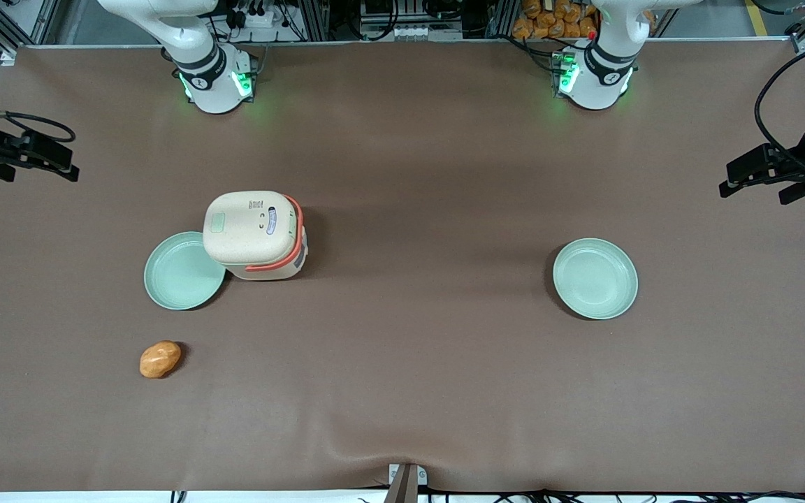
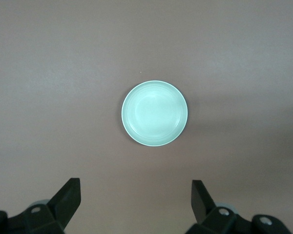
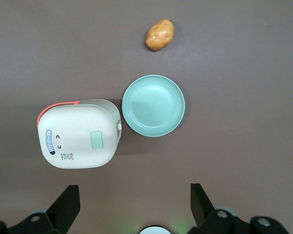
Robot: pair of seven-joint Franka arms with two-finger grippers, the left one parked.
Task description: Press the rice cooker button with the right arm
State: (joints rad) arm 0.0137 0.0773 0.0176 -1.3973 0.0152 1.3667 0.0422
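**Gripper high over the table, cooker untouched**

Gripper (image 3: 135, 207) of the right arm (image 1: 196, 52) hangs well above the table, fingers (image 3: 68, 202) spread wide, nothing between them. It hovers clear of everything below.

Surface: brown matte table cover (image 1: 430, 363), smooth, with a slight ripple at the edge nearest the front camera. Aluminium frame rails and cable bundles run along the edge by the arm bases, which show green lights.

Rice cooker (image 1: 256, 234): small, boxy, cream plastic with a faint speckle, rounded lid shut, coral-orange handle band around it. It stands toward the working arm's end of the table. Button (image 3: 96, 141): pale green rounded-square pad, flat on the lid, apart from the oval white-and-blue sticker (image 3: 49, 142).

Mint-green round plate (image 1: 184, 271), glossy, shallow, just beside the cooker. Potato (image 1: 160, 359), tan and lumpy, nearer the front camera than that plate. Second mint-green plate (image 1: 595, 278) toward the parked arm's end.
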